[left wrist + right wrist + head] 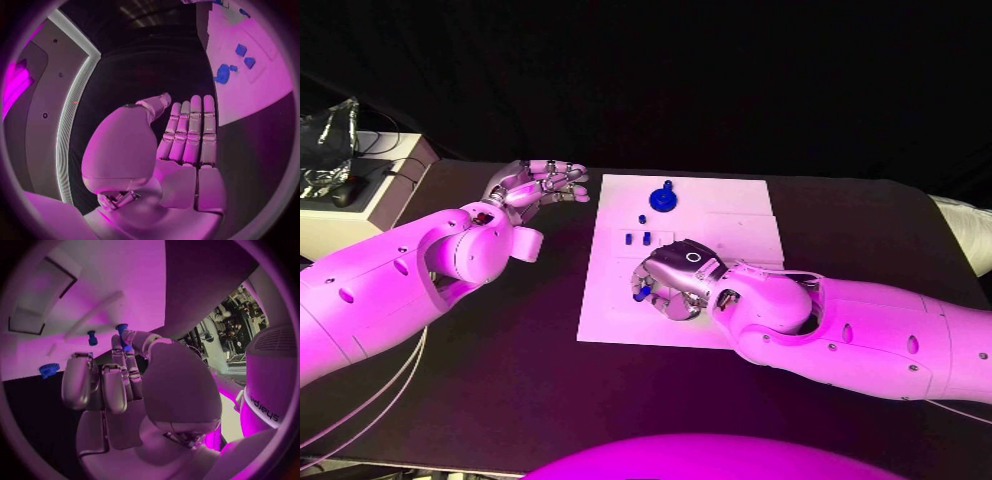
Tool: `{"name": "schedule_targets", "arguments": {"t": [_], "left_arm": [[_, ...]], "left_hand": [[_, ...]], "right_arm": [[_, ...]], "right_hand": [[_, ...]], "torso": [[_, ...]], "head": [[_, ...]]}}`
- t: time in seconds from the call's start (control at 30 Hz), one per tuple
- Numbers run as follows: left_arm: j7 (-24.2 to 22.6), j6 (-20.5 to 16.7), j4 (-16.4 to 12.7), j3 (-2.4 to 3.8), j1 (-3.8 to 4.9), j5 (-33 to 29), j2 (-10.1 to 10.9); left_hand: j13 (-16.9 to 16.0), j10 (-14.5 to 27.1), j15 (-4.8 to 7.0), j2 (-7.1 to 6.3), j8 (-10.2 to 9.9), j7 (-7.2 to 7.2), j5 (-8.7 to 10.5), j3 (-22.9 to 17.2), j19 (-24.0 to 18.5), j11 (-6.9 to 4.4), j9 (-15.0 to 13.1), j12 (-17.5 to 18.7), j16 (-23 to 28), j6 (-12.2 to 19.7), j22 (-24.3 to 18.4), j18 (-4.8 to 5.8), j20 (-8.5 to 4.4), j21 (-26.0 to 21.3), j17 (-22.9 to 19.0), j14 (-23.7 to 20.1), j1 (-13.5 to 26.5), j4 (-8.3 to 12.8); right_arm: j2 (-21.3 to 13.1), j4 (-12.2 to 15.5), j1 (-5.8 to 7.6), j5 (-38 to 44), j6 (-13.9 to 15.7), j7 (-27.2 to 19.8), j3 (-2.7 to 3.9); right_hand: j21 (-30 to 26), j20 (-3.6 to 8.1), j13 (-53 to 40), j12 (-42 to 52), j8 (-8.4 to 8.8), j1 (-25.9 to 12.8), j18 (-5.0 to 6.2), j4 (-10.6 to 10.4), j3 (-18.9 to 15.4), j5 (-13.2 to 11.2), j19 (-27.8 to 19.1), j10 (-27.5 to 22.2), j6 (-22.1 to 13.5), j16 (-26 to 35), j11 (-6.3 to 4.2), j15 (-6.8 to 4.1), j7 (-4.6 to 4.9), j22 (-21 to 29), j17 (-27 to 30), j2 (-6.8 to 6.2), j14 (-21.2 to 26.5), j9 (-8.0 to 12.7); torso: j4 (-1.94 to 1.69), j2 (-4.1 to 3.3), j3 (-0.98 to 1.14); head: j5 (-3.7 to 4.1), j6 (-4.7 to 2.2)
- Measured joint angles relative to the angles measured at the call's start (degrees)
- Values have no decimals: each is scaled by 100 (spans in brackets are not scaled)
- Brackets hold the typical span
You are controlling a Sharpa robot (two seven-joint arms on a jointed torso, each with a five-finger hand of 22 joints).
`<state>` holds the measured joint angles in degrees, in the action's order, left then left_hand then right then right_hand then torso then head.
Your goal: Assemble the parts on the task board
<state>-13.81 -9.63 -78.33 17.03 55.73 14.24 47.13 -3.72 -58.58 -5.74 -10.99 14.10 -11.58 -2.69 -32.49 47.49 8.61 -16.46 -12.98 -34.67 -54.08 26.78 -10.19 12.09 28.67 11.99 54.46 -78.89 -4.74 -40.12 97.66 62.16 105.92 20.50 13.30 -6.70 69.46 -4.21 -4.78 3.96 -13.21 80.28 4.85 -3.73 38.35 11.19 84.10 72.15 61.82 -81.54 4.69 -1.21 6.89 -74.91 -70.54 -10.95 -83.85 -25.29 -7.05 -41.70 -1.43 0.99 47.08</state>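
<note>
The white task board (733, 215) lies mid-table. A blue gear (664, 198) sits near its far edge, with several small blue parts (638, 238) just nearer. My right hand (675, 282) rests over the board's near-left part, and a blue part (642, 291) shows at its fingertips. In the right wrist view a blue peg (123, 332) is pinched between the thumb and a finger of that hand (119, 380); another peg (92, 337) stands on the board (125, 280) beyond, and the gear (48, 370) lies off to the side. My left hand (538, 185) hovers left of the board, fingers straight and empty (187, 135).
A white box (351, 205) with cables and clutter stands at the table's far left corner. Thin cables (358, 400) trail under my left arm. Dark table surface (848, 220) stretches to the right of the board.
</note>
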Motion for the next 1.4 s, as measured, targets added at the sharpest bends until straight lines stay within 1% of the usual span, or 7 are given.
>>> {"name": "schedule_targets", "arguments": {"t": [0.1, 0.23, 0.43, 0.57, 0.67, 1.07, 1.4], "left_arm": [[2, 0, 0, 0, 0, 0, 0], [5, 0, -2, 0, 0, 0, 0], [8, 1, -1, 0, 0, 0, -1], [11, 1, 2, 0, 0, 0, -5], [12, 2, 5, 0, 0, 0, -5], [19, 6, 15, 0, -1, 0, -5], [24, 10, 22, 0, -3, 0, -5]], "left_hand": [[0, 0, 0, 0, 0, 0, 0, 0, 0, 0, 0, 0, 0, 0, 0, 0, 0, 0, 0, 0, 0, 0], [0, 0, 0, 0, 0, 0, 0, 0, 0, 0, 0, 0, 0, 0, 0, 0, 0, 0, 0, 0, 0, 0], [0, 0, 0, 0, 0, 0, 0, 0, 0, 0, 0, 0, 0, 0, 1, 0, 0, 0, -1, 0, 0, 0], [0, 0, 0, 0, 0, 0, 0, 0, 0, 0, 0, 0, 0, 0, 1, 0, 0, 0, -1, 0, 0, 0], [0, 0, 0, 0, 0, 0, 0, 0, 0, 0, 0, 0, 0, 0, 1, 0, 0, 0, -1, 0, 0, 0], [0, 0, 0, 0, 0, 0, 0, 0, 0, 0, 0, 0, 0, 0, 1, 0, 0, 0, -2, 0, 0, 0], [0, 0, 0, 0, 0, 0, 0, 4, 0, -1, 3, 1, 15, 0, 1, 0, 0, -10, 0, 0, 0, 4]], "right_arm": [[20, -21, 1, 1, -6, 3, 2], [53, -53, 1, 1, -22, 3, 1], [115, -113, -1, -17, -74, -18, -7], [133, -128, -6, -32, -113, -34, -16], [132, -128, -10, -45, -120, -48, -19], [58, -78, -19, -76, 16, -76, -28], [-19, -9, -22, -131, 680, -111, -28]], "right_hand": [[3, 0, 0, -12, 3, -16, 0, 27, 16, -3, 0, 0, -1, 0, 0, 0, 1, 0, 5, 10, 0, 0], [-38, 0, 15, -13, 93, -306, 0, 37, -58, -1, 0, -50, -229, 0, -46, 31, 117, 0, 53, -64, -31, -6], [-320, -84, 115, -37, 371, -576, 0, -99, -340, -38, -20, -683, -640, 35, 27, 95, 57, -1, 135, -359, -6, 107], [-439, -105, 114, -54, 439, -539, 0, -140, -631, -136, 0, -883, -713, 35, 64, 123, 22, -5, 173, -425, -19, 159], [-461, -118, 107, -16, 503, -525, -1, -167, -824, -191, -13, -934, -772, 35, 72, 123, 21, -4, 180, -438, -19, 195], [-530, -125, 107, -11, 527, -419, -1, -174, -942, -174, -20, -986, -799, 35, 83, 123, 48, -4, 211, -378, -19, 227], [-640, -145, 108, 26, 714, -208, -1, -267, -1404, -65, 1, -1211, -979, 66, 104, 165, 64, -3, 274, -286, -19, 360]], "torso": [[2, 0, -1], [3, 0, -6], [3, 0, -6], [3, 0, -7], [3, 0, -6], [1, 0, 3], [1, -3, 8]], "head": [[0, -5], [5, -5], [8, 5], [13, 12], [18, 14], [22, 8], [41, -20]]}}
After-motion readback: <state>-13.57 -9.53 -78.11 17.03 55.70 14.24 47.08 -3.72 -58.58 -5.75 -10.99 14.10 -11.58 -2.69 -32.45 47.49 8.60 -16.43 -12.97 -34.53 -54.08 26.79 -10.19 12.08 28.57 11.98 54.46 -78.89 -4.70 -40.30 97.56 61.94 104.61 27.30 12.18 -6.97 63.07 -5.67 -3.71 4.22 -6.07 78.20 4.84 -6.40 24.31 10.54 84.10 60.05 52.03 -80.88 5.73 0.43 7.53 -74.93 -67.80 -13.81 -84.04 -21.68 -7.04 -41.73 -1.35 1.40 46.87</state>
